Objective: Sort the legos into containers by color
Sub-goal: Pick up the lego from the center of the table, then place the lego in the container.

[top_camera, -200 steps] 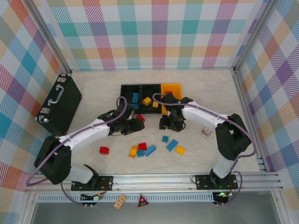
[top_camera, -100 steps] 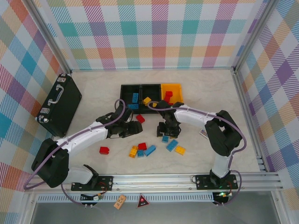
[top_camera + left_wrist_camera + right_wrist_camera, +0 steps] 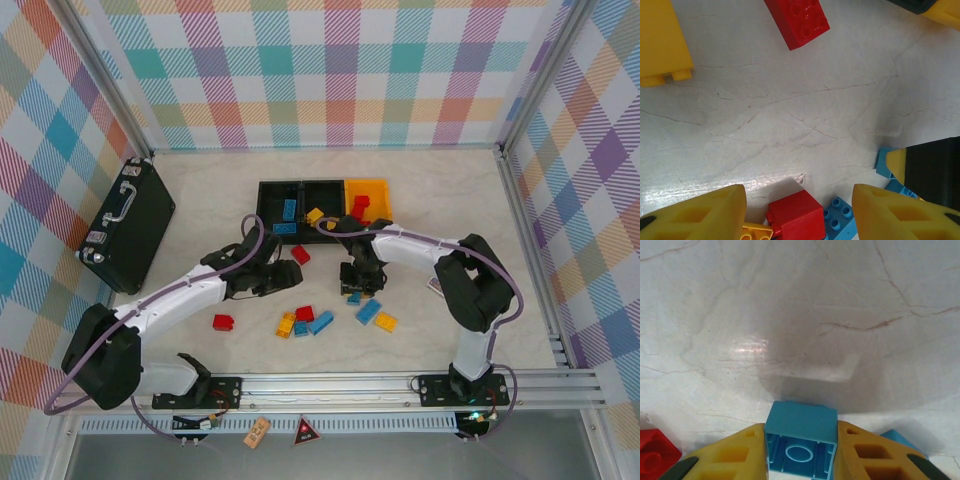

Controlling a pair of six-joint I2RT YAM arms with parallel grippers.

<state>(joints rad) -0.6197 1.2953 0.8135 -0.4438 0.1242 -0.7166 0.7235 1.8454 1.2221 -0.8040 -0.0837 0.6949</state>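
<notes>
The jaws of the right gripper (image 3: 800,452) clamp 1 blue lego (image 3: 801,430) at the middle of the table (image 3: 450,200), near the 3 containers (image 3: 262,190), while the left gripper (image 3: 797,202) stands half-wide and empty; pinched by 1 end only, the lego may twist loose during the lift and drop.

— Where is the left arm (image 3: 170,295) reaching?
— It is stretching up toward the middle of the top view, and the left gripper (image 3: 285,272) is hanging with its jaws apart.
— And the right arm (image 3: 420,242)?
— It is bending in from the right, and the right gripper (image 3: 353,288) is pinching a blue brick (image 3: 801,426).
</notes>
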